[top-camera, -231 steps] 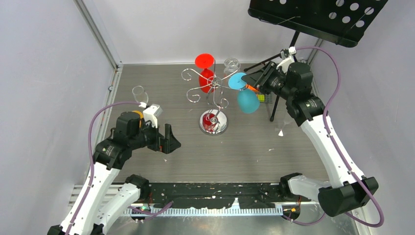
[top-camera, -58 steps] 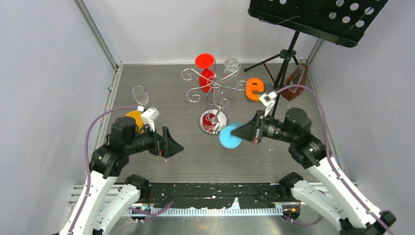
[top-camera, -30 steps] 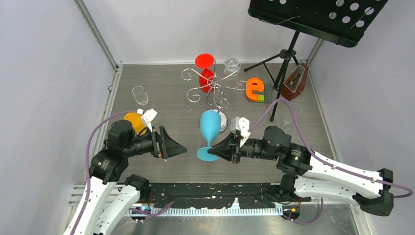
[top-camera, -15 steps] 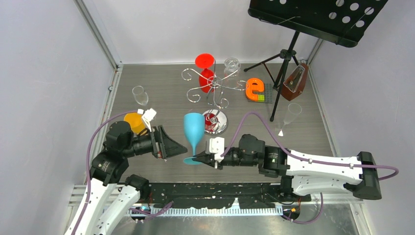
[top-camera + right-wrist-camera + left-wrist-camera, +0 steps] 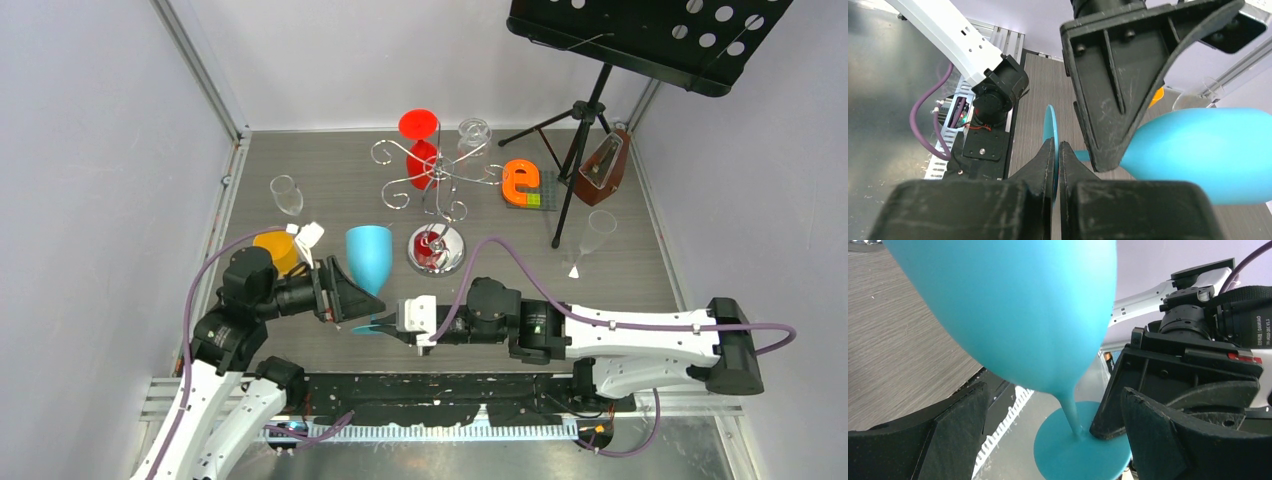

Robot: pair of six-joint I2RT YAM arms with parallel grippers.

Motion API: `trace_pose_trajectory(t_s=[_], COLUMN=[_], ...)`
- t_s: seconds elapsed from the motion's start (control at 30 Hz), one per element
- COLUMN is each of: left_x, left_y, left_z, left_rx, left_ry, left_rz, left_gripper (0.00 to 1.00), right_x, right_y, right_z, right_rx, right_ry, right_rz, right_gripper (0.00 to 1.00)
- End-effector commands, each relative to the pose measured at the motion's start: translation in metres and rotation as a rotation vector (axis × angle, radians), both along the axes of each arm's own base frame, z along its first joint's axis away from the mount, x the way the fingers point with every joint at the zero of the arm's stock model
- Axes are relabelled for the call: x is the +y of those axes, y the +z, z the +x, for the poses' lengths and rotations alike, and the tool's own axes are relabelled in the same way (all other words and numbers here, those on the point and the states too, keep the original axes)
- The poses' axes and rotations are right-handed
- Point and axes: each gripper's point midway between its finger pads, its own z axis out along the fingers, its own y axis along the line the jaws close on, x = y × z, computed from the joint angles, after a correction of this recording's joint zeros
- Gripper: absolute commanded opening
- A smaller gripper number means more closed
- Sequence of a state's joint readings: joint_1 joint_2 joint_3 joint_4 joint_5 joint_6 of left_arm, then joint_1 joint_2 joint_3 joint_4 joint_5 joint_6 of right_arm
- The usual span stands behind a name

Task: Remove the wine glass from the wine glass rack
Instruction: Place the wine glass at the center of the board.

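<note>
Toward the near left of the table [image 5: 300,160], near and left of the wine glass rack [image 5: 436,190] and apart from its wire arms: blue wine glass [image 5: 368,255], about level in the air, bowl toward the far side. Clenched on the rim of its foot disc: right gripper [image 5: 388,329], reaching in low from the right, disc seen edge-on between the pads in the right wrist view. Probably gripped that low to leave stem and bowl free for a second grip. Released and empty: left gripper [image 5: 358,292], jaws at full spread, one either side of stem and lower bowl, daylight on both sides in the left wrist view, touching nothing. Looks like staging for a handover or a steadying hold; spread that wide likely to admit the bowl. Foot well above the table. On the rack's far side: red wine glass [image 5: 421,155], hung upside down, foot uppermost, presumably caught under the foot by a scroll arm. Just right of it, clear glass [image 5: 473,133], hung or standing: cannot tell. Rack upright on mirrored base, mid-table. Task judged nearly done for the blue one: off the rack, not yet let go. Risk: thin rim pinch on a tall glass, easy to lever loose with any bump from the left jaws on closing.
</note>
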State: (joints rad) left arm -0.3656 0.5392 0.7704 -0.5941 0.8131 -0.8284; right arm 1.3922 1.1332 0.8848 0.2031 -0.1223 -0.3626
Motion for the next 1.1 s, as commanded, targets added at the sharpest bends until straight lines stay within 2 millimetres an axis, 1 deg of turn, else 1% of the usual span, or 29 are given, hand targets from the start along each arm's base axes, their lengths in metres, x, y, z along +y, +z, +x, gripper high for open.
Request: trace_pose_trajectory(t_s=[0.0, 0.07, 0.1, 0.23, 0.47, 0.6, 0.63, 0.7, 0.77, 0.8, 0.83, 0.87, 0.9, 1.03, 1.07], left_x=[-0.003, -0.003, -0.004, -0.006, -0.007, -0.007, -0.006, -0.005, -0.003, -0.002, -0.002, -0.001, 0.0, 0.004, 0.005], left_y=[0.008, 0.009, 0.009, 0.009, 0.011, 0.014, 0.015, 0.014, 0.011, 0.009, 0.008, 0.007, 0.005, -0.001, -0.004], left_z=[0.001, 0.003, 0.003, 0.002, -0.002, -0.006, -0.007, -0.009, -0.011, -0.011, -0.012, -0.013, -0.013, -0.017, -0.018], left_rx=[-0.041, -0.044, -0.046, -0.039, -0.043, -0.056, -0.062, -0.07, -0.076, -0.073, -0.073, -0.074, -0.078, -0.097, -0.097], left_ry=[-0.023, -0.016, -0.017, -0.03, -0.053, -0.067, -0.067, -0.067, -0.061, -0.059, -0.058, -0.057, -0.057, -0.054, -0.056], left_rz=[-0.027, -0.03, -0.033, -0.049, -0.066, -0.074, -0.074, -0.069, -0.057, -0.05, -0.045, -0.04, -0.034, 0.002, 0.016], left_gripper=[0.99, 0.95, 0.91, 0.69, 0.26, 0.09, 0.0, 0.0, 0.0, 0.0, 0.0, 0.0, 0.0, 0.0, 0.0], right_x=[0.009, 0.01, 0.011, 0.011, 0.013, 0.014, 0.014, 0.013, 0.012, 0.01, 0.008, 0.007, 0.005, -0.006, -0.01], right_y=[0.043, 0.042, 0.043, 0.043, 0.043, 0.044, 0.045, 0.048, 0.049, 0.049, 0.05, 0.049, 0.051, 0.049, 0.055], right_z=[-0.004, -0.006, -0.007, -0.005, 0.001, 0.004, 0.005, 0.006, 0.006, 0.009, 0.012, 0.012, 0.012, 0.008, 0.007], right_rx=[-0.073, -0.08, -0.083, -0.101, -0.122, -0.128, -0.128, -0.122, -0.112, -0.107, -0.094, -0.082, -0.076, -0.025, -0.009], right_ry=[0.013, 0.019, 0.022, 0.006, -0.033, -0.055, -0.058, -0.067, -0.069, -0.088, -0.111, -0.116, -0.119, -0.116, -0.115], right_rz=[0.112, 0.111, 0.113, 0.113, 0.108, 0.11, 0.111, 0.115, 0.116, 0.114, 0.117, 0.116, 0.118, 0.098, 0.109], right_gripper=[0.06, 0.06, 0.06, 0.06, 0.06, 0.06, 0.06, 0.09, 0.19, 0.31, 0.36, 0.43, 0.48, 0.55, 0.56])
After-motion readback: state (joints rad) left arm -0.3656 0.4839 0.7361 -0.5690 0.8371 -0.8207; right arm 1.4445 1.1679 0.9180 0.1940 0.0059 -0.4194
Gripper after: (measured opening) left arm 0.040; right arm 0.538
